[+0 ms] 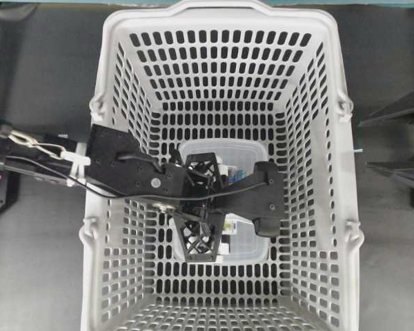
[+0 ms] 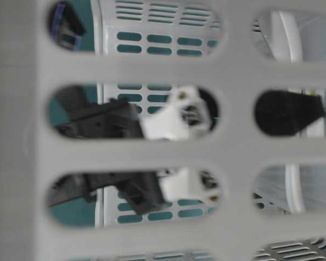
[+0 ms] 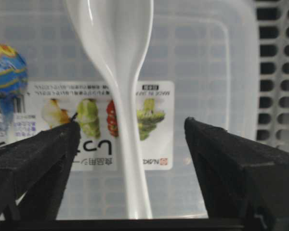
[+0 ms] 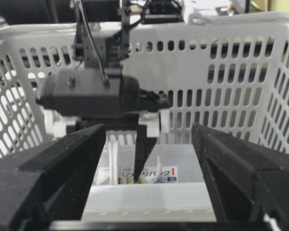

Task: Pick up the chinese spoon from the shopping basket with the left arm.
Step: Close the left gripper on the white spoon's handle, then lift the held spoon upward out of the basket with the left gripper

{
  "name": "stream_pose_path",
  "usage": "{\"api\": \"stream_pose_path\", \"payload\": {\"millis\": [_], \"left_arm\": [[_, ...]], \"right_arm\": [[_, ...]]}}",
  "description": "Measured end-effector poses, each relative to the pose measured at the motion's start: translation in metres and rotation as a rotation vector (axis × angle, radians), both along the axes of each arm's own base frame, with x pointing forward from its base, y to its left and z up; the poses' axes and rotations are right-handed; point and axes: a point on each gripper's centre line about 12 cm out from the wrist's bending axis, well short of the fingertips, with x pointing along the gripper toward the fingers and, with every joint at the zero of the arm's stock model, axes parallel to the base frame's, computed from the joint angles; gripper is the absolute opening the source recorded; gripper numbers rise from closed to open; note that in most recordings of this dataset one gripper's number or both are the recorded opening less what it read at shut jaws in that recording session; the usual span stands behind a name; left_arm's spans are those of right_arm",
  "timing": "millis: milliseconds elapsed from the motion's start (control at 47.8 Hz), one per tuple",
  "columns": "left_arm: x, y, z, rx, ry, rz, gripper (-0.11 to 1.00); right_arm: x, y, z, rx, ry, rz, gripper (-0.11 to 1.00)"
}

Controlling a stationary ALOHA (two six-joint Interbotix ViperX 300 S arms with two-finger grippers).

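My left end effector (image 3: pixel 130 144), fingers spread, straddles the chinese spoon (image 3: pixel 120 72) without touching it; the spoon lies on the clear lidded container (image 3: pixel 207 62) at the shopping basket (image 1: pixel 345 207) floor's centre.

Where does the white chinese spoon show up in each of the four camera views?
Overhead: hidden beneath the left gripper, not visible.
Table-level: cannot be picked out through the blurred basket wall.
Left wrist: chinese spoon top centre, handle running down between the open fingers.
Right wrist: a white upright strip left of centre, by the left part of the label.
Shared landmark: the labelled clear container under the spoon, also mid-basket overhead.
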Motion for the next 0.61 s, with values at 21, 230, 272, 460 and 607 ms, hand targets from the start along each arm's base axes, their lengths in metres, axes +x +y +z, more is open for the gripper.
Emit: {"api": "stream_pose_path", "payload": {"millis": [21,230,272,460,607], "left_arm": [[0.0,0.0,-0.002,0.0,0.003,0.0,0.82],[-0.004,0.0,-0.007,-0.003,-0.007,0.001,0.55],[-0.004,0.0,-0.007,-0.002,-0.007,0.0,0.46],[-0.004,0.001,0.0,-0.001,-0.021,-0.005,0.12],[-0.003,0.001,0.029,-0.008,-0.065,-0.002,0.12]], "right_arm": [[0.0,0.0,0.0,0.0,0.0,-0.002,0.7],[0.0,0.0,-0.002,0.0,0.003,-0.002,0.7],[0.0,0.0,-0.002,0.0,0.005,-0.002,0.7],[-0.001,0.0,-0.002,0.0,0.003,0.0,0.7],[-0.003,0.0,-0.003,0.003,0.0,0.0,0.7]]}}
